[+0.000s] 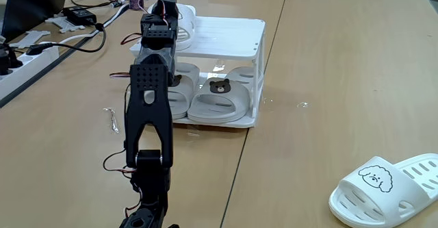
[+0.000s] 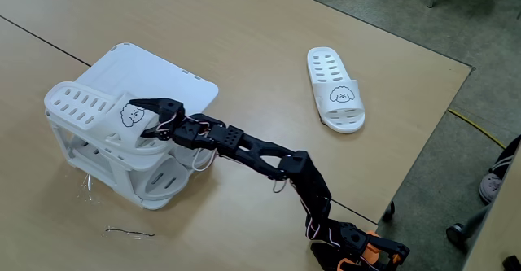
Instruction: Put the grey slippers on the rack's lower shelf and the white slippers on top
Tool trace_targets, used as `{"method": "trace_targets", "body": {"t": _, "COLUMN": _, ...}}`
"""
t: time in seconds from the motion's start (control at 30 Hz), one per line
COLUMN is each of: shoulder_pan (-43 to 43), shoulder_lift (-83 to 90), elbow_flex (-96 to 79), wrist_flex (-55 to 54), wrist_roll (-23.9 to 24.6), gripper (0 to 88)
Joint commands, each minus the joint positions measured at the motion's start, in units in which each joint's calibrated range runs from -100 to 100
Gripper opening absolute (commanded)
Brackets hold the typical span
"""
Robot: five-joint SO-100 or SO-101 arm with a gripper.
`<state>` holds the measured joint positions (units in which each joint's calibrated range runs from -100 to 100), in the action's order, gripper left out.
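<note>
White rubber slide slipper with a dog face [image 2: 102,112] sits on the small white plastic two-tier rack's ridged top tier [image 2: 175,80], and my black two-finger gripper [image 2: 140,118] has its jaws part open around the slipper's toe edge. By my reckoning I'm about three-quarters through: both light grey bear-face slippers [image 1: 217,99] rest on the glossy lower shelf [image 1: 219,122]. One fixed view shows those; the other hides them. A second white slipper [image 2: 335,89] waits on the wooden table [image 2: 244,27], well apart.
</note>
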<state>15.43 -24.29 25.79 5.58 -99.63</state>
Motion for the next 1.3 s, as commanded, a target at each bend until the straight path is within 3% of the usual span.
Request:
{"method": "trace_targets", "body": {"t": 0.0, "shoulder_pan": -0.6, "shoulder_lift": 16.3, "elbow_flex": -7.4, "wrist_flex": -0.7, "wrist_roll": -0.4, "gripper": 38.7}}
{"method": "trace_targets", "body": {"t": 0.3, "shoulder_pan": -9.5, "shoulder_lift": 54.7, "elbow_flex": -50.1, "wrist_flex": -0.7, "wrist_roll": -0.4, "gripper": 36.9}}
{"method": "trace_targets", "body": {"t": 0.33, "shoulder_pan": -10.4, "shoulder_lift": 60.4, "elbow_flex": -53.8, "wrist_flex": -0.7, "wrist_roll": -0.4, "gripper": 30.9}}
{"method": "trace_targets", "body": {"t": 0.4, "shoulder_pan": -11.0, "shoulder_lift": 71.0, "elbow_flex": -60.4, "wrist_flex": -0.7, "wrist_roll": -0.4, "gripper": 7.2}}
{"method": "trace_targets", "body": {"t": 0.43, "shoulder_pan": -11.2, "shoulder_lift": 75.2, "elbow_flex": -63.7, "wrist_flex": -0.7, "wrist_roll": -0.4, "gripper": 0.0}}
{"method": "trace_targets", "body": {"t": 0.47, "shoulder_pan": -12.2, "shoulder_lift": 78.9, "elbow_flex": -67.9, "wrist_flex": -0.7, "wrist_roll": -0.4, "gripper": 3.4}}
{"method": "trace_targets", "body": {"t": 0.6, "shoulder_pan": -19.0, "shoulder_lift": 89.5, "elbow_flex": -93.9, "wrist_flex": -6.4, "wrist_roll": -0.4, "gripper": 0.6}}
{"method": "trace_targets", "body": {"t": 0.8, "shoulder_pan": -19.5, "shoulder_lift": 68.8, "elbow_flex": -124.9, "wrist_flex": -52.6, "wrist_roll": -0.4, "gripper": 0.7}}
{"method": "trace_targets", "body": {"t": 0.93, "shoulder_pan": -21.6, "shoulder_lift": 43.7, "elbow_flex": -124.3, "wrist_flex": -70.5, "wrist_roll": -0.4, "gripper": 0.7}}
{"method": "trace_targets", "body": {"t": 1.03, "shoulder_pan": -28.7, "shoulder_lift": 23.7, "elbow_flex": -124.2, "wrist_flex": -87.4, "wrist_roll": -0.4, "gripper": 0.8}}
{"method": "trace_targets", "body": {"t": 1.13, "shoulder_pan": -39.4, "shoulder_lift": 11.7, "elbow_flex": -121.6, "wrist_flex": -96.6, "wrist_roll": -0.4, "gripper": 1.0}}
{"method": "trace_targets", "body": {"t": 1.27, "shoulder_pan": -54.1, "shoulder_lift": 6.2, "elbow_flex": -116.0, "wrist_flex": -98.3, "wrist_roll": -0.4, "gripper": 1.0}}
